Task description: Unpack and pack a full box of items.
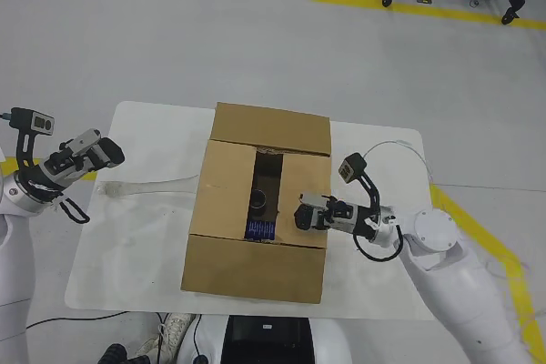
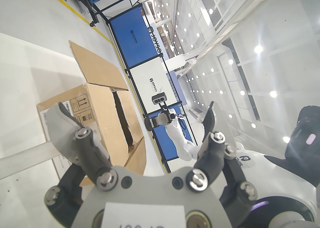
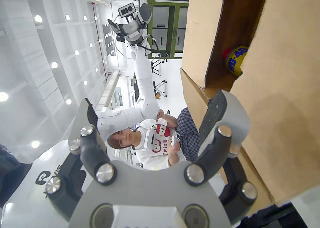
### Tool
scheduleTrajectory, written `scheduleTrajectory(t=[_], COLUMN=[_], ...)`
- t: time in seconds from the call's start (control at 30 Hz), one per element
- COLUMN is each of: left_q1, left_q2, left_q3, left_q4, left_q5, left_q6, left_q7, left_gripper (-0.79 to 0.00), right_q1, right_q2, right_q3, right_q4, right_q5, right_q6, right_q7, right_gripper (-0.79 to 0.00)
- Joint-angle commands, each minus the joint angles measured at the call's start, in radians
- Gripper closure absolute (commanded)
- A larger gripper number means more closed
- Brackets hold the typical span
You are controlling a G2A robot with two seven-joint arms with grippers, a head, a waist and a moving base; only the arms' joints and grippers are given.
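Note:
A brown cardboard box (image 1: 255, 264) stands in the middle of the white table (image 1: 118, 273). Its two side flaps lie nearly flat, leaving a narrow gap (image 1: 264, 196). Through the gap I see a dark round item (image 1: 257, 197) and a blue one (image 1: 259, 227). My right gripper (image 1: 302, 217) (image 3: 152, 109) is open over the right side flap (image 3: 280, 89), its fingers clear of the cardboard. A yellow-and-blue can (image 3: 236, 60) lies inside. My left gripper (image 1: 109, 150) (image 2: 136, 119) hangs open and empty, left of the box (image 2: 100, 104).
The box's far flap (image 1: 273, 127) and near flap (image 1: 255, 268) fold outward. A pale strip (image 1: 146, 189) lies on the table between the left arm and the box. Bare table runs along the left and front edges.

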Motion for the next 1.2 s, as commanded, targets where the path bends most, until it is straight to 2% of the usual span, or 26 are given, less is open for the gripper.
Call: scheduleTrajectory(t=[0.0, 0.13, 0.83, 1.0, 1.17], left_q1=[0.000, 0.000, 0.000, 0.001, 0.022], left_q2=[0.000, 0.000, 0.000, 0.000, 0.004], left_q3=[0.000, 0.000, 0.000, 0.001, 0.006], left_q4=[0.000, 0.000, 0.000, -0.001, -0.032], left_q5=[0.000, 0.000, 0.000, 0.002, 0.097], left_q6=[0.000, 0.000, 0.000, 0.002, 0.010], left_q7=[0.000, 0.000, 0.000, 0.005, 0.056], left_gripper=[-0.785, -0.785, -0.785, -0.785, -0.785], right_q1=[0.010, 0.023, 0.023, 0.066, 0.144], right_q2=[-0.005, -0.014, -0.014, -0.032, -0.062], right_q3=[-0.025, -0.061, -0.061, -0.136, -0.228], right_q4=[0.003, 0.008, 0.008, 0.007, 0.070], right_q5=[-0.017, -0.037, -0.037, -0.066, -0.074], right_q6=[0.006, 0.009, 0.009, 0.026, 0.014], right_q7=[-0.021, -0.051, -0.051, -0.079, -0.090], right_gripper=[-0.785, -0.785, -0.785, -0.785, -0.785])
